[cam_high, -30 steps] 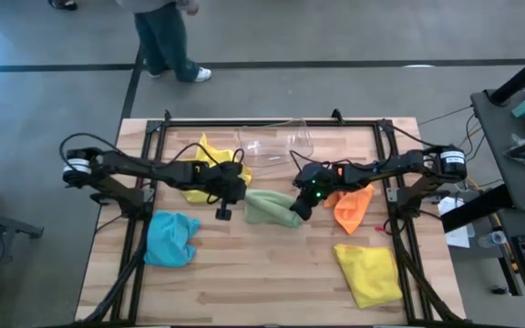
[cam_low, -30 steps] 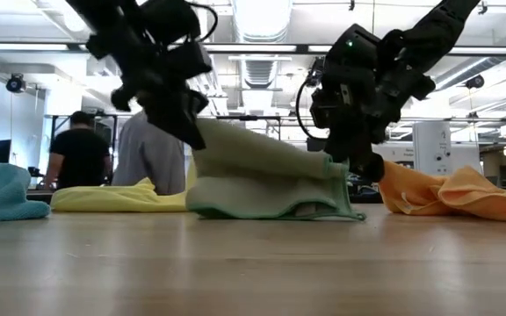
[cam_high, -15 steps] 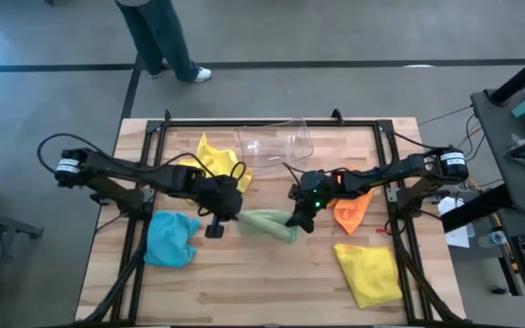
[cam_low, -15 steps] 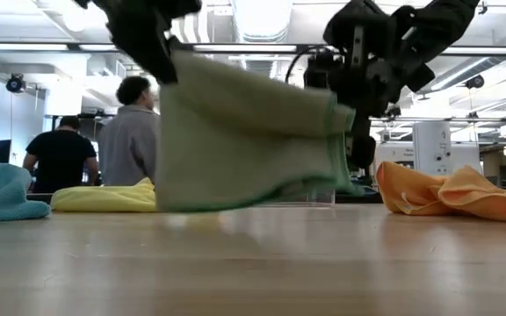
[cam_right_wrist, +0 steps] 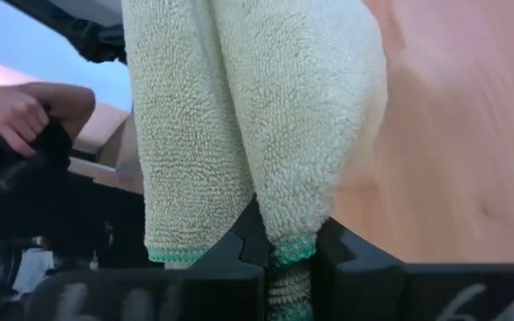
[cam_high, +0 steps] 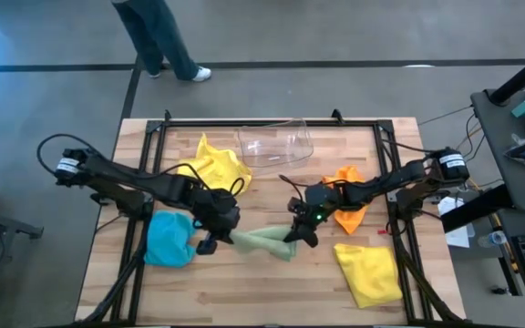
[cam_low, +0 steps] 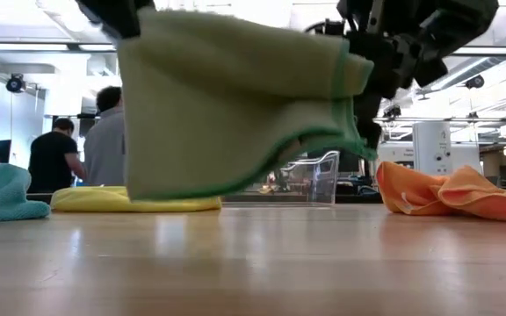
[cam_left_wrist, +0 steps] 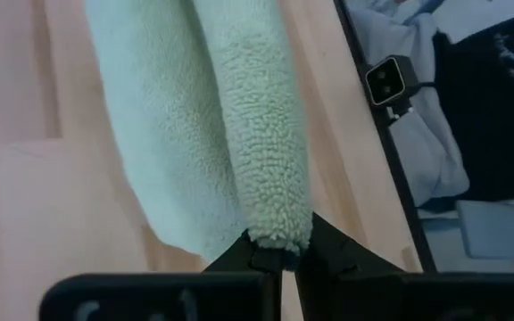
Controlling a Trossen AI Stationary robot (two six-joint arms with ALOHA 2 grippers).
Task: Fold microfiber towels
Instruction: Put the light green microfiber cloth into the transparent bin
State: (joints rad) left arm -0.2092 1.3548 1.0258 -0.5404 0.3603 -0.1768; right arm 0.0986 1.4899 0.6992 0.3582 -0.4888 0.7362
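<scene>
From above, both arms meet at the middle of the bench (cam_high: 272, 292), and the pale green towel (cam_high: 264, 243) stretches between them as a narrow band. The left claw (cam_high: 217, 239) is pinched tight on its left end, the right claw (cam_high: 297, 234) clamped on its right end. A clear plastic bin (cam_high: 274, 146) stands upright at the far edge, nothing visible inside it. One yellow towel (cam_high: 215, 164) is bunched just left of the bin, the orange towel (cam_high: 347, 196) sits crumpled under the right arm, the light blue towel (cam_high: 168, 239) lies heaped near the left edge, and a second yellow towel (cam_high: 369, 272) rests flatter at the near right. A person's legs (cam_high: 160, 35) stand on the floor beyond the bench.

At bench level, the green towel (cam_low: 235, 101) hangs doubled, lifted clear of the wood, its green-stitched edge drooping. Behind it stands the bin (cam_low: 313, 178), see-through and apparently empty. Blue towel (cam_low: 3, 193) far left, yellow towel (cam_low: 130, 200) low behind, orange towel (cam_low: 451, 193) on the right. Two people (cam_low: 82, 145) stand in the room behind.

On the left wrist, the left claw (cam_left_wrist: 279, 257) is closed on a fold of green towel (cam_left_wrist: 212, 134), bare wood beneath.

On the right wrist, the right claw (cam_right_wrist: 286, 250) nips the towel's (cam_right_wrist: 257, 116) stitched corner, fingers squeezed together.
</scene>
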